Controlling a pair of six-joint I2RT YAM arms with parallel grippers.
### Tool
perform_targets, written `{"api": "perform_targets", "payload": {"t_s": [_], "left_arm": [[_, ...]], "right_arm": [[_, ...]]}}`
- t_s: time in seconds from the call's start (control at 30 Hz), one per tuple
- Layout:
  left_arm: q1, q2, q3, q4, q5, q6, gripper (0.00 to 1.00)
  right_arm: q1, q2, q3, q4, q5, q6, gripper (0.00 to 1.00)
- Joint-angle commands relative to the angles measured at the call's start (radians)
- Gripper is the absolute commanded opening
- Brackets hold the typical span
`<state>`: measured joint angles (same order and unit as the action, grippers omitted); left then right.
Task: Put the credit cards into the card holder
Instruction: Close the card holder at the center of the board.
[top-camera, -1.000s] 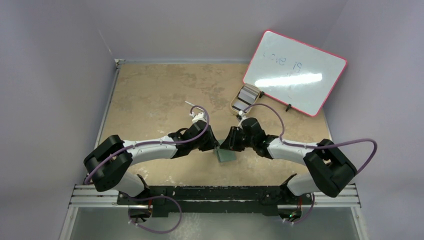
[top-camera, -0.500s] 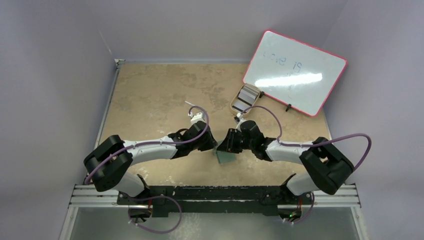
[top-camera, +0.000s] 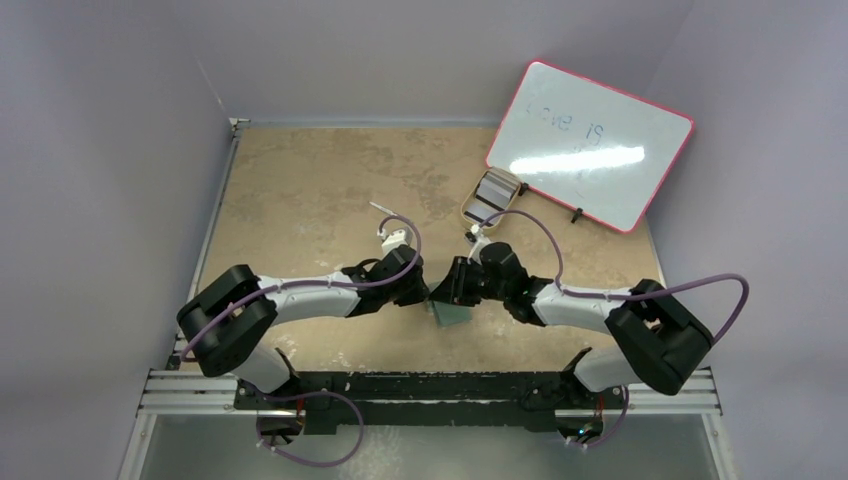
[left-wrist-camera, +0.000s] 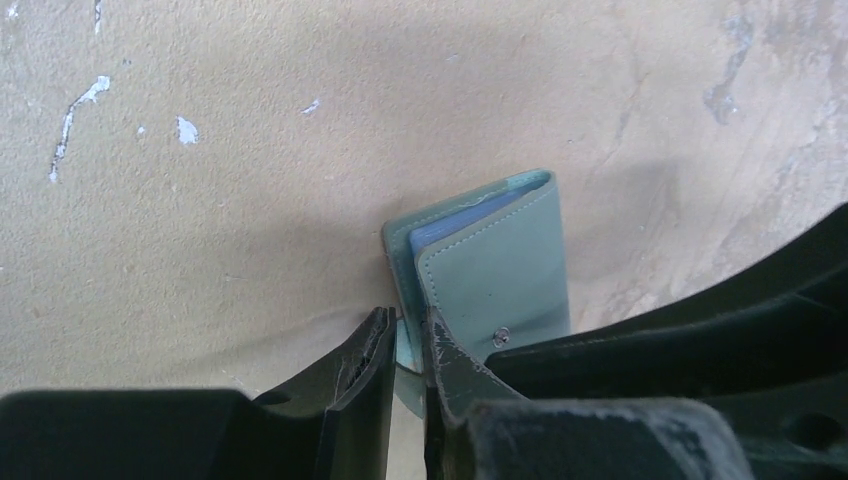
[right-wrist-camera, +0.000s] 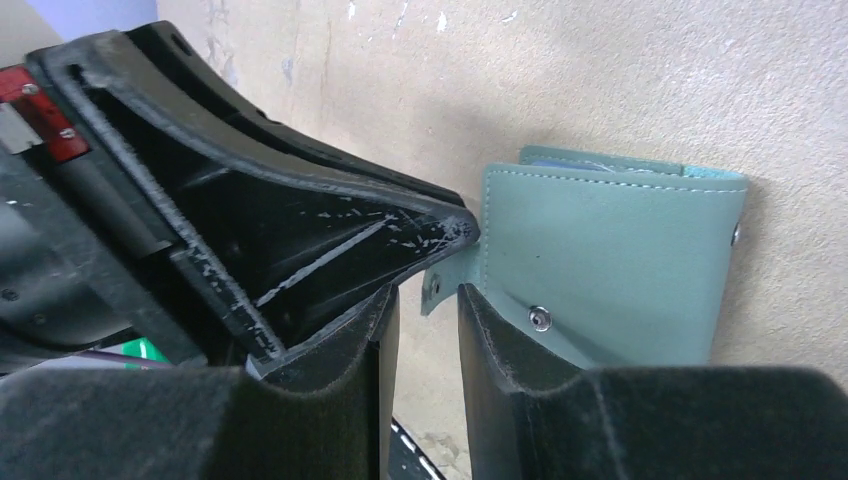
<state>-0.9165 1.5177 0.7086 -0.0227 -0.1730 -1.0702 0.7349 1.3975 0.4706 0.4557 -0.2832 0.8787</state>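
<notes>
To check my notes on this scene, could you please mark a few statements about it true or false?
1. The holder lies on the table where the left tool and right tool meet. True.
2. The cards are in the holder. False: a stack sits in the tray.
3. The whiteboard is blank. False: it bears faint writing.
4. The holder has a metal snap. True.

Card holder (left-wrist-camera: 495, 270) part-folded, centre; credit cards (top-camera: 490, 192) stacked beyond.
</notes>
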Motion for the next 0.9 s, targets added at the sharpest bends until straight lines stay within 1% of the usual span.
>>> {"api": "perform_targets", "payload": {"t_s": [0.0,0.23,0.53,0.6,0.67,0.77,0.8,0.87], "left_arm": [[0.004,0.016,0.039,0.012,-0.008,0.012,0.14],[0.005,0.013,0.037,0.004,-0.014,0.012,0.13],[0.004,-0.013,0.042,-0.018,-0.023,0.007,0.13],[0.005,-0.029,0.046,-0.035,-0.034,0.002,0.13],[0.005,-0.044,0.051,-0.057,-0.045,-0.005,0.14],[0.012,-0.067,0.062,-0.079,-0.056,-0.011,0.16],[0.018,-0.073,0.069,-0.081,-0.048,-0.013,0.17],[0.029,-0.079,0.087,-0.073,-0.024,-0.008,0.18]], "right_arm": [[0.016,-0.024,0.006,0.031,-0.013,0.003,0.3],[0.037,0.006,0.038,-0.003,0.004,-0.006,0.29],[0.055,0.038,0.065,-0.023,0.025,-0.012,0.25],[0.055,0.04,0.067,-0.025,0.029,-0.014,0.2],[0.055,0.038,0.069,-0.027,0.036,-0.016,0.12],[0.055,0.037,0.071,-0.029,0.042,-0.02,0.02],[0.055,0.037,0.069,-0.027,0.042,-0.021,0.0],[0.055,0.04,0.064,-0.02,0.04,-0.023,0.0]]}}
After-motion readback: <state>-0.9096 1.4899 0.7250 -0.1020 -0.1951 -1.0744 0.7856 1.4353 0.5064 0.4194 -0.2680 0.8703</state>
